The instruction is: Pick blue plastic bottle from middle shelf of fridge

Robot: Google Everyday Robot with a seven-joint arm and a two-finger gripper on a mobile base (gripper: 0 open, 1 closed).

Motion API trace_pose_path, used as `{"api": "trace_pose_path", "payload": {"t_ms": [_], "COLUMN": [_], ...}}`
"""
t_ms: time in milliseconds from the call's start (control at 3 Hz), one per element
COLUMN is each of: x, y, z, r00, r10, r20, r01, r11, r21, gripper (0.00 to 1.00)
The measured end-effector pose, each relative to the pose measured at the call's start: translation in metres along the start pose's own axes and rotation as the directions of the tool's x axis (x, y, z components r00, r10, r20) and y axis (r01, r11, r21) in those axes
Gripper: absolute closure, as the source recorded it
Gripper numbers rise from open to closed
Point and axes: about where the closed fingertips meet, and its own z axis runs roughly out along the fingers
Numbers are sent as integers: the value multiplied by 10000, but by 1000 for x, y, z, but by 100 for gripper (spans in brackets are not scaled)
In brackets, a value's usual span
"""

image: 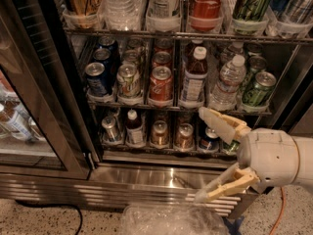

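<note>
The fridge [146, 173] stands open, its dark-framed glass door [34, 106] swung to the left. The middle shelf [176, 104] holds cans and a few small bottles. A clear plastic bottle with a white cap and bluish label [226, 84] stands upright towards the right. A dark bottle with a white cap [194, 76] stands left of it. My gripper [198, 154] is open and empty, low at the right. Its upper finger [222, 124] lies in front of the lowest rack, just below the clear bottle. Its lower finger [222, 189] is over the steel base.
The top rack holds mostly cans, among them a Coca-Cola can [206, 4]. The lowest rack [146, 151] holds small cans. Crumpled clear plastic [166, 219] lies on the floor in front. An orange cable [278, 209] runs at the right, a black cable [73, 212] at the left.
</note>
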Motion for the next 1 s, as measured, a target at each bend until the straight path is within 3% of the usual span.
{"api": "trace_pose_path", "payload": {"t_ms": [333, 667, 1000], "x": [6, 7, 7], "y": [-10, -24, -24], "z": [17, 22, 22], "r00": [9966, 9967, 9968], "r10": [-212, -409, -407], "r20": [800, 694, 693], "r01": [127, 291, 289], "r11": [9943, 9862, 9862], "r21": [1061, 1630, 1630], "gripper": [0, 0, 0]}}
